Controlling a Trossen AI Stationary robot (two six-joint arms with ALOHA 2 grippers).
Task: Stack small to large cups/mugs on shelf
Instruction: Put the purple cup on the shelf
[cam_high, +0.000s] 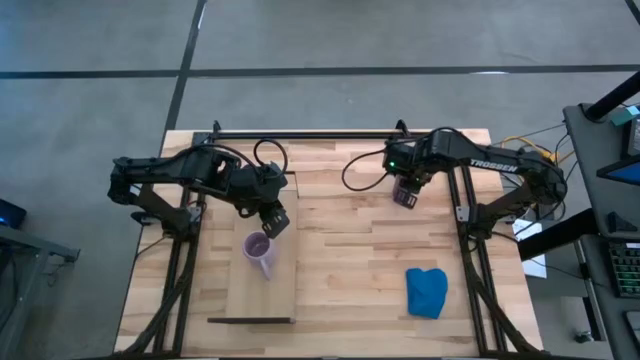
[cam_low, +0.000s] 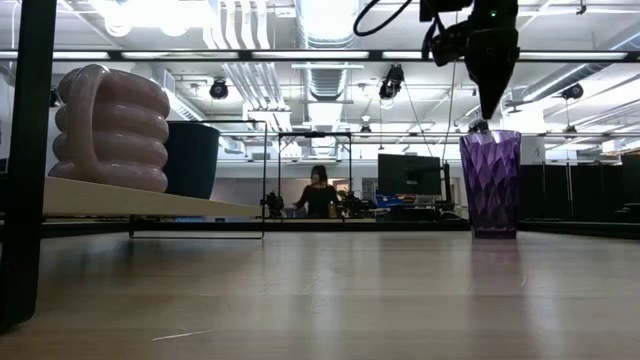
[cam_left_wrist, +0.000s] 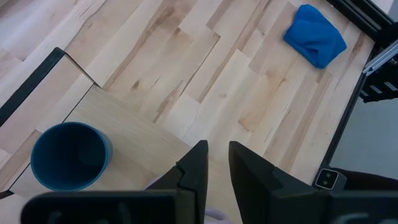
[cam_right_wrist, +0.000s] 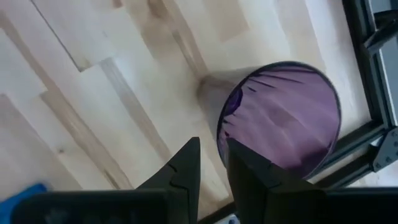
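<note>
Already on the shelf (cam_high: 262, 300) sit the lilac mug (cam_high: 260, 250) and blue cup (cam_left_wrist: 69, 155); off it stands the purple tumbler (cam_low: 489, 183). The right gripper (cam_right_wrist: 212, 163), jaws nearly together, hangs just above its rim; the left gripper (cam_left_wrist: 216, 163), equally narrow, hovers over the shelf.

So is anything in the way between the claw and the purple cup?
Nothing visible. The right gripper hangs just above the tumbler's rim, fingers nearly closed, with only air between them.

Lilac mug (cam_low: 112, 128) on shelf (cam_low: 140, 203); jaws above upright purple tumbler (cam_low: 490, 183).
</note>
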